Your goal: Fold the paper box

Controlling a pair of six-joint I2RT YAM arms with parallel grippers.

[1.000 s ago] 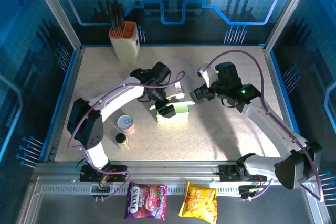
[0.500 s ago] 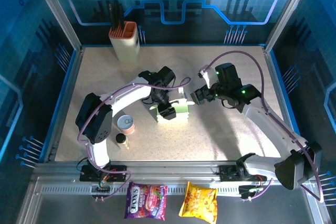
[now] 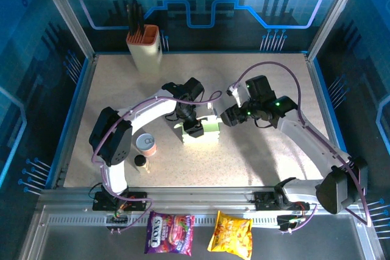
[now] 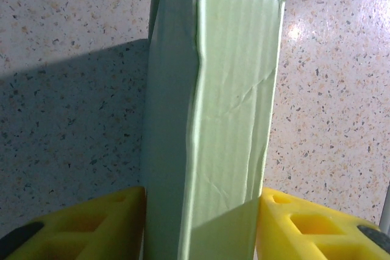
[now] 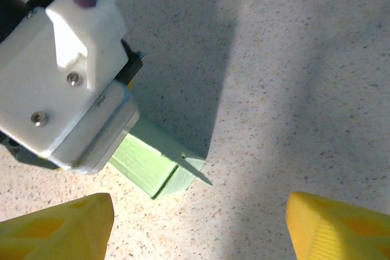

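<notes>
On the far left of the table [image 3: 274, 77], near its back edge, stands a beige utensil holder [image 3: 145, 45], and a small can [image 3: 146, 144] sits closer in, both well apart from the work.

Toward the centre, the left gripper [image 3: 194, 130] holds the paper box [image 3: 210, 127], which rests on the table near the middle. In the left wrist view the pale green panels rise straight up between the yellow pads [image 4: 79, 223], each of which lies against a side of the box. The grip looks like a pinch across a half-formed sleeve. Faint creases already mark the broad panel, so the squeeze should be only firm enough to stop the box sliding; any harder and this thin cardboard would likely buckle.

To the right, the right gripper [image 5: 201, 229] hovers just beside the box's end with its fingers spread wide and nothing between them. A small flap [image 5: 196, 170] juts from the near corner of that end. The step in hand seems to be closing this end. It would go best with a low approach square to the end face, one finger pressing the flap along its crease while the left side braces the push.
</notes>
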